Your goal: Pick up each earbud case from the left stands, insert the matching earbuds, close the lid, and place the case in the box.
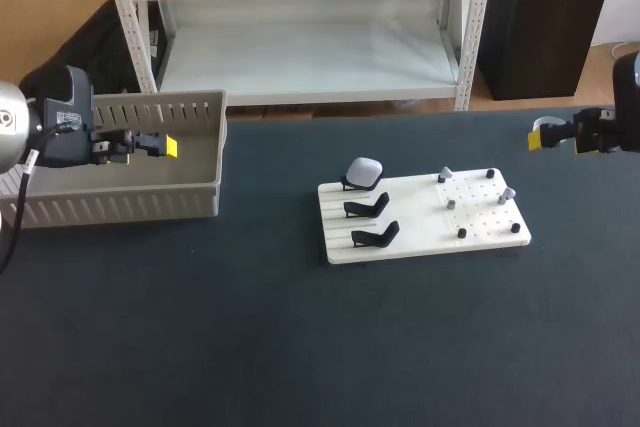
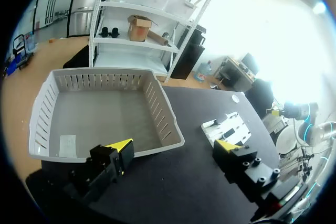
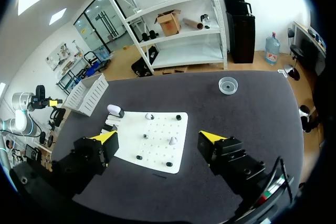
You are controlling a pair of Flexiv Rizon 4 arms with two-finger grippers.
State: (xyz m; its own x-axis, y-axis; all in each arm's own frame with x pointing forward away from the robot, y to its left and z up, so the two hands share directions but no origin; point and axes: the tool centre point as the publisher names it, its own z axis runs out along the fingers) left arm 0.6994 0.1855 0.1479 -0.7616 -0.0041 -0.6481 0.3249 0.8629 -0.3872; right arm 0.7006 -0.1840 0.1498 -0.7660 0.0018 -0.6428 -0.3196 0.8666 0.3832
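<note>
HEAD / case: 1 earbud case point(image 1: 363, 172) on rearmost of 3 stands point(image 1: 367, 207), other 2 empty. Sits at left end of board point(image 1: 480, 239); long axis approx left-right.
HEAD / earbuds: 2 pale earbuds point(image 1: 445, 175) on board's right half.
HEAD / arms: left end effector point(image 1: 165, 147) over box point(image 1: 120, 209); right end effector point(image 1: 548, 137) well apart on case's other side. Case approx midway; right looks marginally nearer.
L WRIST / left end effector point(image 2: 173, 148): fingers wide apart, empty. Box point(image 2: 168, 124) ahead, no case inside.
R WRIST / right end effector point(image 3: 157, 139): spread open, empty. Case point(image 3: 115, 110) ahead, at board's far corner.
</note>
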